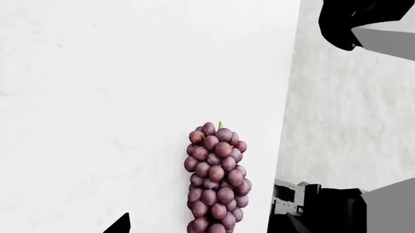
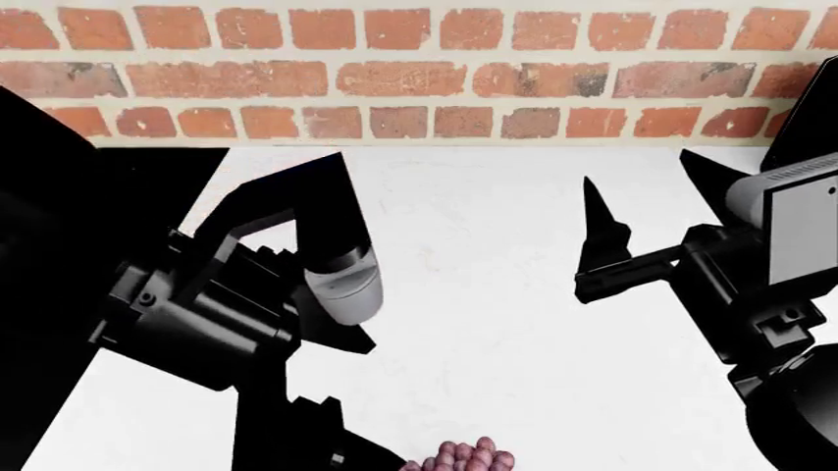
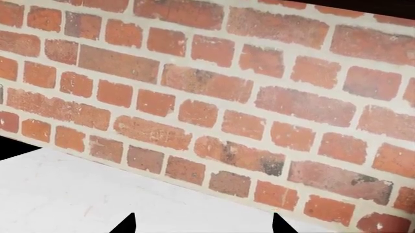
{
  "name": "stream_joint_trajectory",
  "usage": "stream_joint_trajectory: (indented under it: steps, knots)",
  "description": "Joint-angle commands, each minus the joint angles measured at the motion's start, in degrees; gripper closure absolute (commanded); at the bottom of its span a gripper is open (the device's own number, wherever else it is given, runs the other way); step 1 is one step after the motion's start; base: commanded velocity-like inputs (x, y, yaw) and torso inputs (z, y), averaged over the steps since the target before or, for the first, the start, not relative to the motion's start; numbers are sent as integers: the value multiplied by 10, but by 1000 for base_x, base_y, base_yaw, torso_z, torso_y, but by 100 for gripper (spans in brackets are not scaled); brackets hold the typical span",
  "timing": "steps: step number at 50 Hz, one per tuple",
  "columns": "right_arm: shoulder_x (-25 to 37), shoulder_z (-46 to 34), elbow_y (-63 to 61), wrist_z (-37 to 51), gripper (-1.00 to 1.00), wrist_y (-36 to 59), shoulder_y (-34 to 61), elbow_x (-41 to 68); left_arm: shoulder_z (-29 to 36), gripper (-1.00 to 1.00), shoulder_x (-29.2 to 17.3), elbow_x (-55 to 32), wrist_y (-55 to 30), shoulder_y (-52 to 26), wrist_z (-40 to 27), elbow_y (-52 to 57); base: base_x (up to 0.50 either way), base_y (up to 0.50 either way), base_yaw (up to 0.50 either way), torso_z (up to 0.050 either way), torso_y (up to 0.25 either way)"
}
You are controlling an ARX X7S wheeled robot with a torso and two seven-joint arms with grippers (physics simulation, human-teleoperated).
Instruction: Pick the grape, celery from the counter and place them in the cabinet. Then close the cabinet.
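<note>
one grape [image 1: 216, 179] bunch on counter [image 1: 97, 97]

— What stands at the back of the scene?

— A red brick wall [image 2: 433, 69] with pale mortar runs across the far side. The bricks vary from orange-red to darker, sooty patches. The right wrist view shows the same brickwork [image 3: 220, 92] closer, slanting across the picture.

— And below it?

— A flat white matte surface [image 2: 497, 294] meets the foot of the wall and reaches toward the near side. A black area [image 2: 53, 196] borders it on the far left.

— Any floor?

— Past the white surface's straight edge, a pale grey mottled floor [image 1: 343, 111] lies lower down.

— The light?

— Even and soft, with no hard shadows.
</note>
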Motion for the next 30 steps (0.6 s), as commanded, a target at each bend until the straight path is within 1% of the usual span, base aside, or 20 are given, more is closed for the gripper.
stream_joint_trajectory:
  steps: [1, 30]
  knots:
    - [-1, -1, 5, -4, -100, -10, -8, -6, 6, -100, 11, 13, 21, 24, -13, 2, 0, 0, 0, 0, 0]
    - [3, 2, 4, 0, -100, -14, -11, -1, 31, -100, 30, 26, 35, 65, -30, 38, 0, 0, 0, 0, 0]
